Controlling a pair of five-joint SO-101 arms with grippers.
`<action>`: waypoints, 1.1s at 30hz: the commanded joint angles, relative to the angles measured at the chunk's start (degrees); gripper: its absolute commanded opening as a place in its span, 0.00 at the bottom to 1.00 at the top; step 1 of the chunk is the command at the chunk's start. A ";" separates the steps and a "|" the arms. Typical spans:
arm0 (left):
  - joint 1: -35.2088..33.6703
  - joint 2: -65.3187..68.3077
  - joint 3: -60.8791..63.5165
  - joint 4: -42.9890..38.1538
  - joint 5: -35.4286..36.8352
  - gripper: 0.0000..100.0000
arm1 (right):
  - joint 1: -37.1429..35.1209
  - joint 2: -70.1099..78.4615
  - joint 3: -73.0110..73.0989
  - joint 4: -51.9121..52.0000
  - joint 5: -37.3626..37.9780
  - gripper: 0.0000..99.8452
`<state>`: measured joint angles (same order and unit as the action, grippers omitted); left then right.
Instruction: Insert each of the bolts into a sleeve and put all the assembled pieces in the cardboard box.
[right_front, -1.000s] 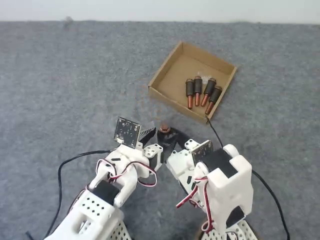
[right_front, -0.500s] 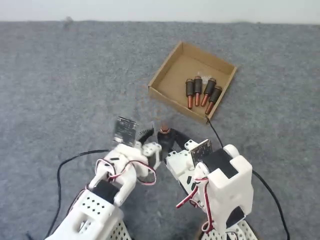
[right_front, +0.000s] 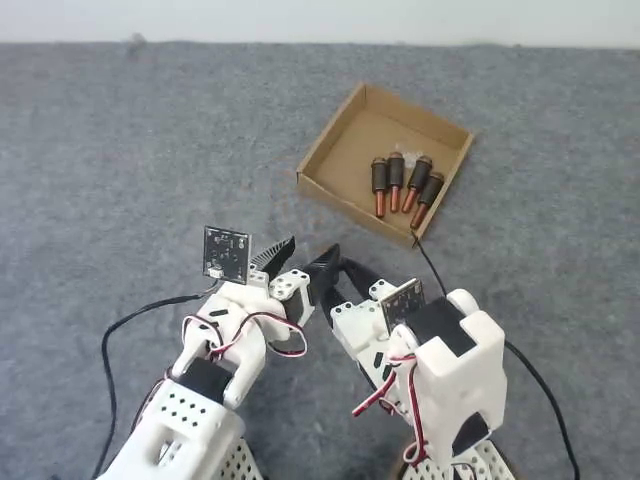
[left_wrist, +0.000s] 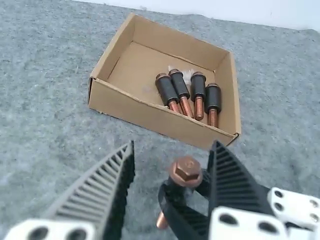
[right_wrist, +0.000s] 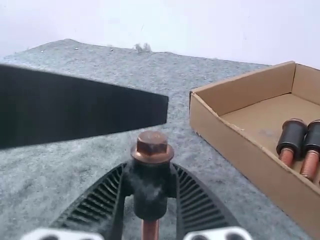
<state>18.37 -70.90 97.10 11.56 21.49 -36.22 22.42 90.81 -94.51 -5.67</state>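
The left gripper has drawn back to the left with its jaws open, clear of the bolt. The bolt stands seated in its black sleeve, clenched by the right gripper near the cardboard box. Four finished pieces lie inside. The step in hand looks like delivery: lift it over the near wall, lower it beside the others, then let go.

Bolt tip beyond right wrist view's edge
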 joint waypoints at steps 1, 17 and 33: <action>-0.53 -1.23 -1.45 1.49 0.70 0.23 | 0.92 -3.38 -0.09 -0.04 -0.44 0.01; -4.22 -1.23 -4.26 2.55 0.70 0.03 | 0.92 -3.38 0.18 -0.04 -0.44 0.01; -4.40 -1.23 -7.96 29.98 -14.95 0.01 | 0.92 -3.38 0.35 -0.04 -0.44 0.01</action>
<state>14.24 -70.90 93.93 32.04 11.03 -36.22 22.42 90.81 -94.51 -5.67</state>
